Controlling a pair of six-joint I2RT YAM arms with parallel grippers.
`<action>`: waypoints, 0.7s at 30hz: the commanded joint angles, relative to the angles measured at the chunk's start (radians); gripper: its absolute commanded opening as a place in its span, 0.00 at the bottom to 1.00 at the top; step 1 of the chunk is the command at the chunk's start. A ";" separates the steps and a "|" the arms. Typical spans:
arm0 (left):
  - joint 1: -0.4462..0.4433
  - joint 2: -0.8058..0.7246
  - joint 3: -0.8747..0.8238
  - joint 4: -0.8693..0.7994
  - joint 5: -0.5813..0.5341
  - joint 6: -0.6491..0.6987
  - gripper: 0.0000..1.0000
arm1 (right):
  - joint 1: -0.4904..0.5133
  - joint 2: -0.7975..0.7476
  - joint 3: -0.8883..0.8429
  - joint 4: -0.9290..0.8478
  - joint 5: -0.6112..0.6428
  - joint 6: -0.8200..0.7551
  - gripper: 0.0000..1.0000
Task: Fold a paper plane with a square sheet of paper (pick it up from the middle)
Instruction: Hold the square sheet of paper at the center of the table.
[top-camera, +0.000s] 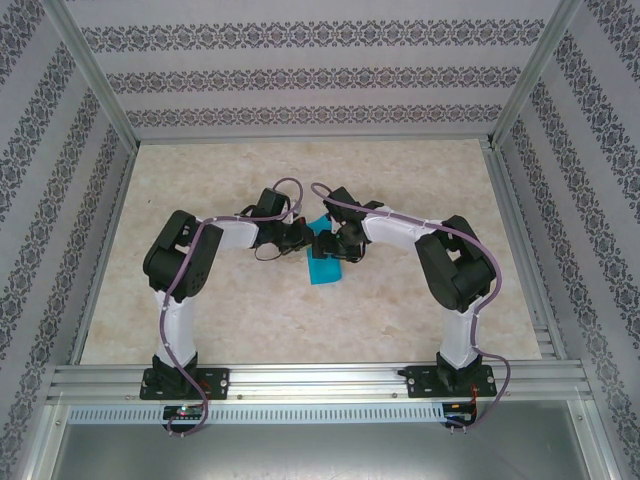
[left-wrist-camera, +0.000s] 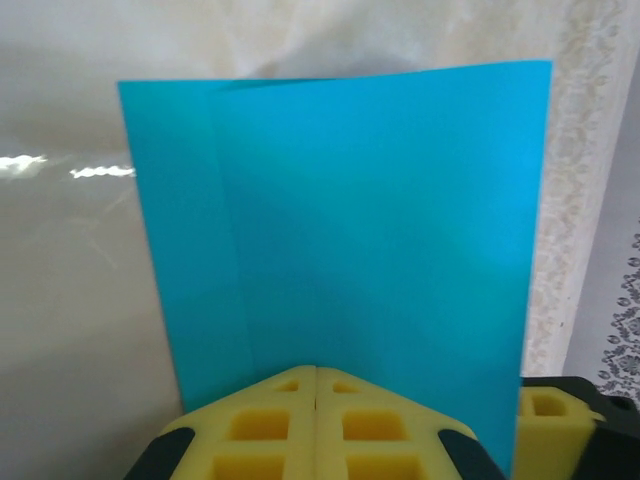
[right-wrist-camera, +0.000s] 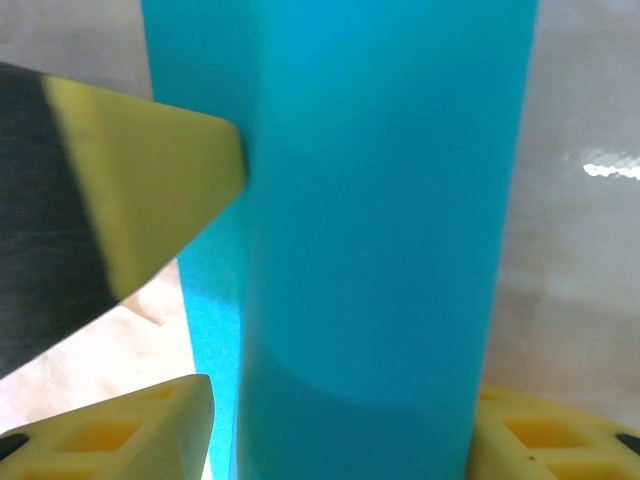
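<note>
The square sheet of paper is cyan-blue and bent over on itself, lying on the table between the two arms. My left gripper is shut on its near edge, yellow pads pressed together, and the sheet lies in front of them with a soft fold line at the left. My right gripper is open, one yellow finger on each side of the curved sheet. The left gripper's finger touches the sheet's left side. From above, both grippers meet at the paper. A paper plane is out of view.
The beige marble-patterned tabletop lies under the arms. Aluminium frame rails run along the near edge, and patterned walls enclose the back and sides.
</note>
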 joint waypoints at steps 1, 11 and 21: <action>-0.012 0.021 0.025 -0.054 -0.019 0.036 0.00 | 0.006 -0.010 0.024 -0.004 -0.013 0.008 0.60; -0.015 0.026 0.051 -0.119 -0.041 0.068 0.00 | -0.041 -0.079 0.010 -0.009 -0.012 0.012 0.66; -0.015 0.019 0.067 -0.162 -0.041 0.094 0.00 | -0.132 -0.047 -0.023 0.081 -0.195 -0.001 0.61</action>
